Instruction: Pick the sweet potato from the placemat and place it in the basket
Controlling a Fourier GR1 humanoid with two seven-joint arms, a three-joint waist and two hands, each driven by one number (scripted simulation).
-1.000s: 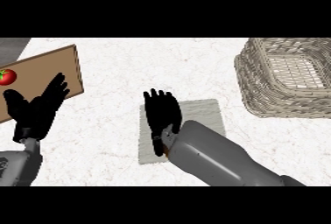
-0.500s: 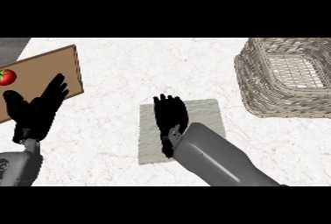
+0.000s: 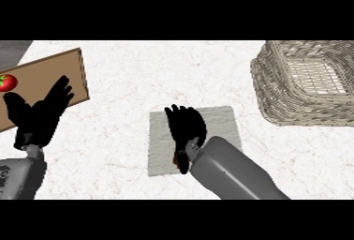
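Note:
A grey placemat (image 3: 221,123) lies in the middle of the white counter. My right hand (image 3: 187,129) is laid over it with fingers stretched toward the far side. The sweet potato (image 3: 176,160) is almost wholly hidden under that hand; only a brown sliver shows by the thumb at the hand's left edge. The wicker basket (image 3: 276,101) stands at the far right, well apart from the hand. My left hand (image 3: 38,117) rests open at the left, fingers up, over the near edge of a wooden board.
A wooden cutting board (image 3: 48,77) lies at the far left with a red tomato (image 3: 7,82) on it. White counter surface runs between the placemat and the basket.
My right hand has drawn slightly back and to the right over the placemat, and a brown sliver of sweet potato still shows beside it. The left hand has not moved.

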